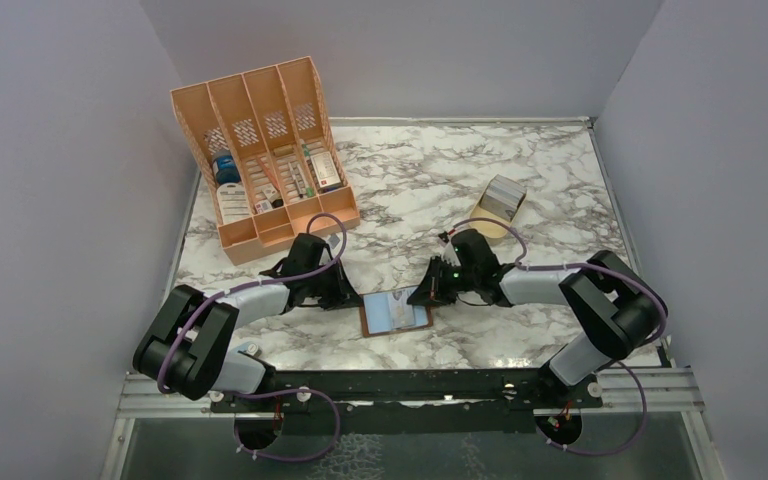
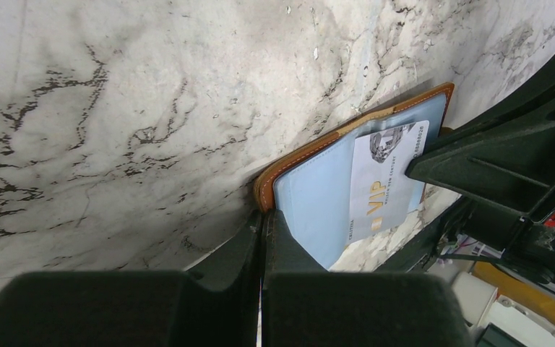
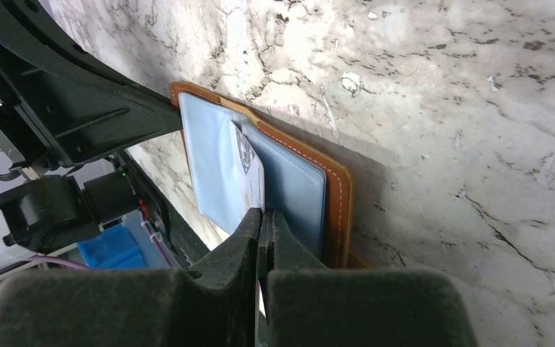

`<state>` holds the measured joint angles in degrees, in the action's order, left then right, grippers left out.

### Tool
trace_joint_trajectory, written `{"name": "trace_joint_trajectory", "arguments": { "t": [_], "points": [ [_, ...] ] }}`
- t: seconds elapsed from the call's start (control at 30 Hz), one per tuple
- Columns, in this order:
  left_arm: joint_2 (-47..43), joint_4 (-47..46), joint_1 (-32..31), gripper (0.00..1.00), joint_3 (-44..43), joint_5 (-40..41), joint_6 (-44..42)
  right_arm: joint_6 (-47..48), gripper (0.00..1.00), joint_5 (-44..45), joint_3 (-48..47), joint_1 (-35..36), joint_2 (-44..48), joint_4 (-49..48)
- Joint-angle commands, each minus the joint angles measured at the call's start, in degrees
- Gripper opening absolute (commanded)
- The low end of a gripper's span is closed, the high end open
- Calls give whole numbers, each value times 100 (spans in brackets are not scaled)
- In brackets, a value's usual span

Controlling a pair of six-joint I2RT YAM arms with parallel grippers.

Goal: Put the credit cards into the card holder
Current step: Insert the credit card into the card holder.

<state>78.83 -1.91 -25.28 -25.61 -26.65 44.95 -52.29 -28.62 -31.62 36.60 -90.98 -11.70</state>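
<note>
The card holder (image 1: pixel 396 313) lies open near the front of the marble table, brown leather with bluish sleeves (image 2: pixel 318 195). A white credit card (image 2: pixel 386 184) printed "VIP" lies slanted on its sleeves. My left gripper (image 1: pixel 352 300) is shut on the holder's left edge (image 2: pixel 264 189). My right gripper (image 1: pixel 422 297) comes in from the right and is shut on the end of that card (image 3: pixel 249 173). More credit cards (image 1: pixel 506 190) stand stacked in a tan wooden stand (image 1: pixel 490 222) at the back right.
A big orange slotted organiser (image 1: pixel 265 150) with small boxes and bottles stands at the back left, close behind my left arm. Grey walls close in the table on three sides. The black mounting rail (image 1: pixel 400 385) runs along the front edge.
</note>
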Motion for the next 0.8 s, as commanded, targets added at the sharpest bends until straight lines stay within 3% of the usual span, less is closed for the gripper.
{"name": "trace_joint_trajectory", "arguments": {
  "t": [0.0,0.57,0.77],
  "points": [
    [-53,-106,-52,0,84,-138,35,1,1,94,-134,92,-141,-55],
    [-40,-263,-76,0,138,-219,158,-230,2,337,-202,374,-244,-176],
    [-40,-274,-78,0,131,-236,172,144,19,723,-577,436,-37,715]
  ]
}}
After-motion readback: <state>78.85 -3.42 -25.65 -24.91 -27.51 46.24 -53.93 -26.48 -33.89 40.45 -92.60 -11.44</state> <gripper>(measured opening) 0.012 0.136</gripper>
